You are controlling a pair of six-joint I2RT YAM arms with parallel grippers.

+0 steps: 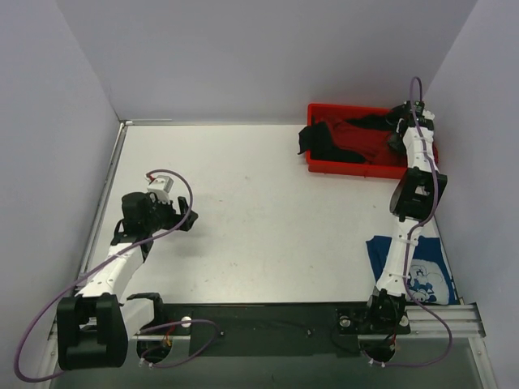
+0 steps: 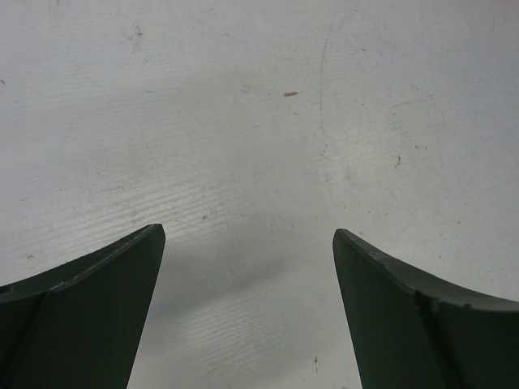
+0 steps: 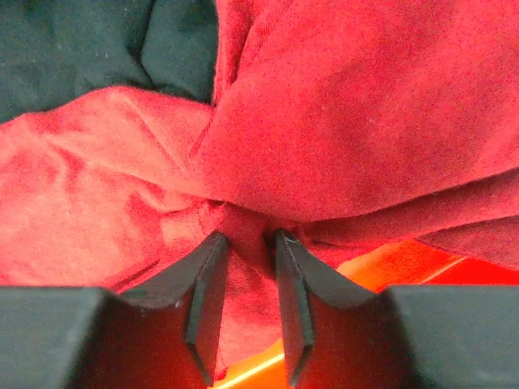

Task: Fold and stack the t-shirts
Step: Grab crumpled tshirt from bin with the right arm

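The dark red t-shirt (image 1: pixel 369 151) lies crumpled in the red plastic tray (image 1: pixel 318 164) at the back right, with the black t-shirt (image 1: pixel 323 138) beside it, partly hanging over the tray's left wall. My right gripper (image 1: pixel 401 136) is down in the tray, shut on a fold of the dark red t-shirt (image 3: pixel 340 105); the black t-shirt (image 3: pixel 89 49) shows at the top left of the right wrist view. The blue t-shirt with a white print (image 1: pixel 422 271) lies flat at the front right. My left gripper (image 1: pixel 189 219) is open and empty over bare table (image 2: pixel 259 146).
Grey walls enclose the table at the back and sides. The tray's orange-red floor (image 3: pixel 389 263) shows under the cloth. The right arm stretches over the blue shirt towards the tray.
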